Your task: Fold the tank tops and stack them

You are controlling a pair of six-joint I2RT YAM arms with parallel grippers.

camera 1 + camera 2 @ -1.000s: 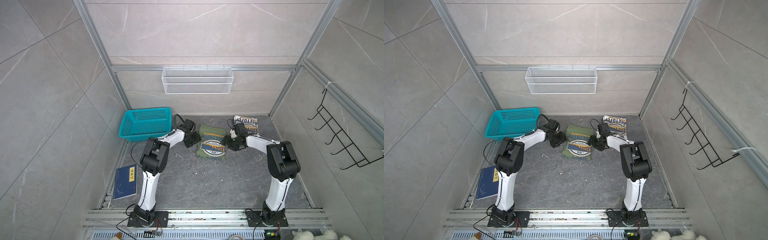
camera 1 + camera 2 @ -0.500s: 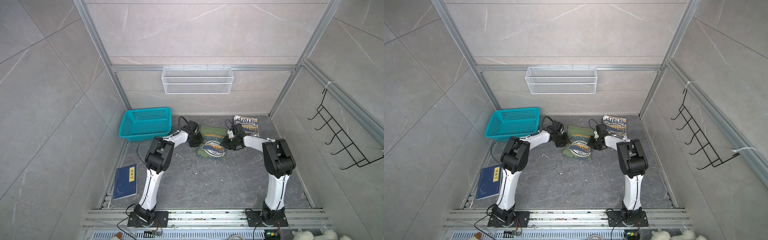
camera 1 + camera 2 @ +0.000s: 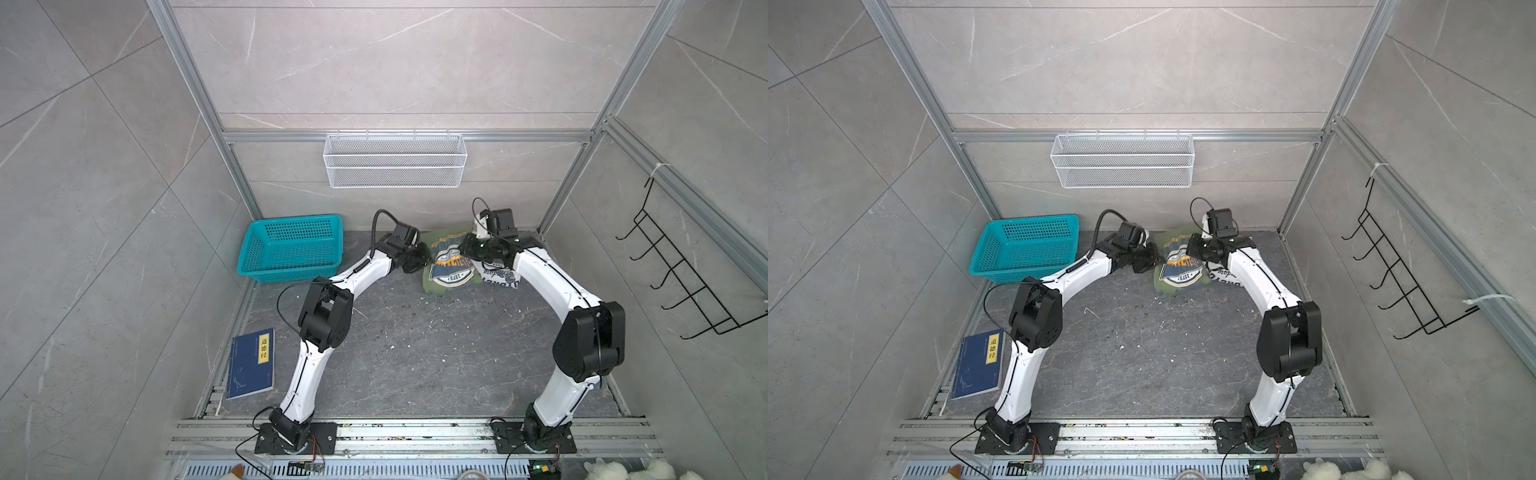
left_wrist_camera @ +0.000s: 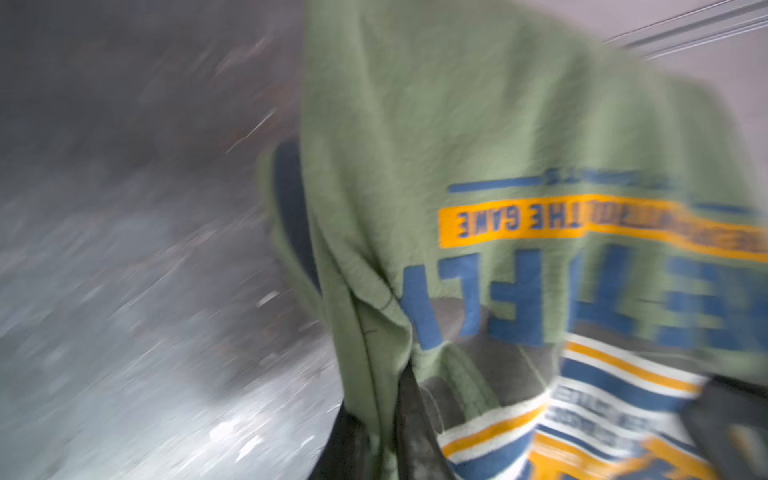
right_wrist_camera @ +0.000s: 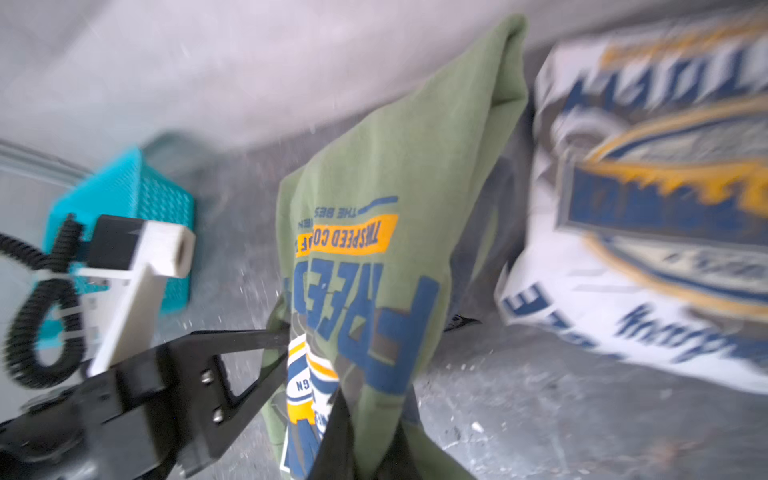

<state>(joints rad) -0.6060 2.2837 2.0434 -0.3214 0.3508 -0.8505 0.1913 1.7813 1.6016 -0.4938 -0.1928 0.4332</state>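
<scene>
The olive green tank top point(image 3: 451, 266) point(image 3: 1179, 266) with its navy-yellow badge sits at the back of the floor, its upper part raised off the surface. My left gripper point(image 3: 424, 257) point(image 3: 1152, 259) is shut on its left edge; in the left wrist view the dark fingers point(image 4: 409, 432) pinch a green fold. My right gripper point(image 3: 465, 247) point(image 3: 1192, 247) is shut on the right edge, with green cloth point(image 5: 374, 232) squeezed between its jaws. The white tank top point(image 3: 498, 278) point(image 5: 644, 232) lies folded just to the right, partly under the right arm.
A teal basket point(image 3: 293, 247) point(image 3: 1025, 245) stands at the back left. A dark blue book point(image 3: 251, 363) lies by the left rail. A white wire shelf point(image 3: 395, 160) hangs on the back wall. A black hook rack point(image 3: 685, 282) hangs on the right wall.
Both grippers have shut on the olive top's side edges. They have carried it back and to the right, up against the white top.
</scene>
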